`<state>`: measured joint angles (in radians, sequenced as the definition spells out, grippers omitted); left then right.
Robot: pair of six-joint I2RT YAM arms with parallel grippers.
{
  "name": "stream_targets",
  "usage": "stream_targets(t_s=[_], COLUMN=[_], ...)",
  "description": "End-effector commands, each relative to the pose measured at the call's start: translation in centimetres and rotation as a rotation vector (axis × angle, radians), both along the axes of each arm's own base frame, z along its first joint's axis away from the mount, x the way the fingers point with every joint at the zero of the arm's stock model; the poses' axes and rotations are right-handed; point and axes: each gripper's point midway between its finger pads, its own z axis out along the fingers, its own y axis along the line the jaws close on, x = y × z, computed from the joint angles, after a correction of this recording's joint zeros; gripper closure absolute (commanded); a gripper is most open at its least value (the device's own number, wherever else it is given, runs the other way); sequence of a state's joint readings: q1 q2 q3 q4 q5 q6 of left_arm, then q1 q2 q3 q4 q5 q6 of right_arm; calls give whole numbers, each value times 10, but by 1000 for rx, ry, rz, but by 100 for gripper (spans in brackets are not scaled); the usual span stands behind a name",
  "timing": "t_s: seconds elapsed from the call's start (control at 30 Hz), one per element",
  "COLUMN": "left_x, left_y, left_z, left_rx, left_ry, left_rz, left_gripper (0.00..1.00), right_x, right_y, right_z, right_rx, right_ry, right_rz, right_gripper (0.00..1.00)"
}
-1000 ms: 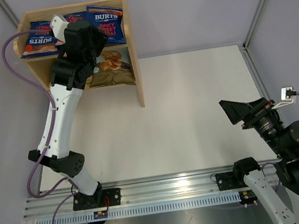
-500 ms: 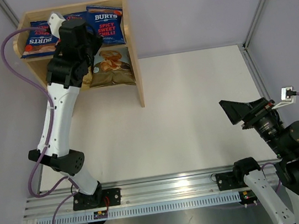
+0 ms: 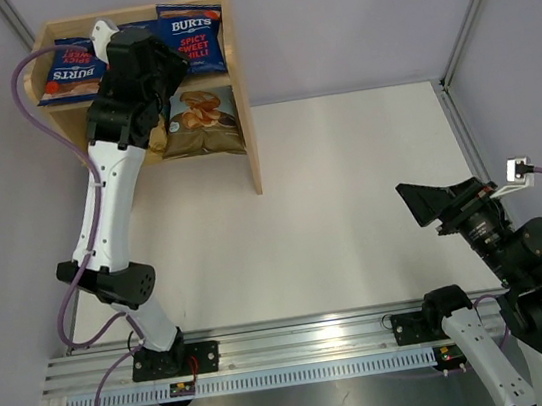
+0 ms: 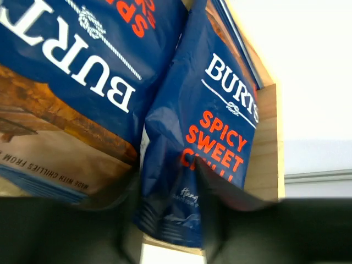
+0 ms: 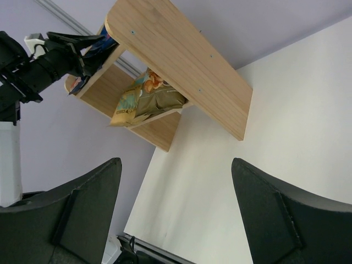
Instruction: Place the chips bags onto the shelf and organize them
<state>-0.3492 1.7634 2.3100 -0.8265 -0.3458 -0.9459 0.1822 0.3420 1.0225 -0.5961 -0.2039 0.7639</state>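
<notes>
Overhead, the pale wooden shelf (image 3: 245,116) stands in the upper left of the frame with the left arm stretched across its top tier. Three dark-blue Burts bags lie on that tier: one at the left (image 3: 71,70), a "Spicy Sweet Chilli" bag at the right (image 3: 190,38), and a middle one mostly hidden by the arm. A large tan bag (image 3: 201,122) picturing chips sits in the lower tier. In the left wrist view, the left gripper (image 4: 165,217) has its jaws partly apart at the bottom of the frame, the chilli bag's lower edge between them; whether they pinch it cannot be told. At the lower right, the right gripper (image 5: 176,181) hangs over the white table (image 3: 352,202), jaws spread wide and holding nothing, well apart from the shelf.
</notes>
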Motion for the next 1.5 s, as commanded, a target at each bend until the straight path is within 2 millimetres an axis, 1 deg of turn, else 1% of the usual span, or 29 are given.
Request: stream_targets(t_s=[0.0,0.07,0.17,0.3,0.47,0.5,0.53,0.57,0.6,0.63,0.67,0.7,0.73,0.77,0.8,0.83,0.87,0.9,0.93,1.0,1.03,1.07,1.1,1.13,1.17,1.23,1.33,1.37,1.47], left_x=[-30,-39,-54,-70,-89,-98,-102,-108,-126,-137,-133,-164,-169,-164,-174,-198,-208,-207,-228,-239,-243,-254,-261,-264,-272,-279,-293,-294,-305], left_y=[14,23,37,55,61,61,58,59,60,61,61,72,76,76,80,90,94,94,100,107,106,111,116,119,123,124,122,120,122], left_z=[42,53,70,85,106,115,112,108,115,112,81,93,77,36,25,25,13,-26,-28,-55,-79,-83,-95,-110,-114,-135,-146,-160,-163], left_rx=[12,51,95,145,216,229,281,302,321,370,402,408,453,487,508,538,558,593,615,657,691,703,715,734,735,742,715,709,706], left_ry=[-96,-115,-148,-184,-249,-279,-276,-266,-299,-304,-228,-290,-267,-186,-186,-220,-212,-140,-172,-133,-97,-98,-62,-21,-21,30,-2,14,-23], left_rz=[-2,14,36,57,-6,-24,-69,-81,-104,-131,-148,-134,-137,-157,-155,-145,-152,-180,-179,-191,-228,-221,-223,-225,-221,-243,-261,-278,-274], left_gripper=[51,36,25,20,12,1,1,1,1,1,1,1,1,1,1,1,1,1,1,1,1,1,1,1,1,1,1,1,1], right_x=[3,8,15,22,34,36,39,41,45,45,45,45,45,43,42,39,36,35,32,29,27,26,26,25,26,27,30,30,29], right_y=[5,8,12,12,13,11,3,-2,-13,-20,-26,-30,-36,-39,-43,-44,-45,-46,-47,-47,-47,-47,-47,-47,-46,-46,-47,-48,-52], right_z=[-4,-10,-19,-27,-44,-46,-50,-53,-54,-54,-55,-55,-57,-57,-57,-57,-59,-59,-58,-55,-50,-51,-50,-50,-51,-57,-65,-66,-64], right_rx=[-41,-64,-92,-141,-259,-283,-337,-366,-395,-439,-462,-482,-514,-526,-539,-570,-584,-592,-602,-609,-610,-615,-617,-621,-623,-628,-624,-626,-631], right_ry=[22,47,78,102,152,156,165,174,184,177,179,175,171,168,166,155,161,164,172,180,169,175,173,178,181,198,221,225,224], right_rz=[29,47,66,69,93,85,55,30,-32,-59,-82,-100,-126,-138,-150,-146,-142,-142,-138,-133,-132,-128,-125,-121,-117,-111,-116,-121,-145], right_gripper=[11,11,11,11,10,10,9,3,2,0,0,1,0,1,1,1,0,0,0,1,1,1,0,1,1,0,0,0,1])
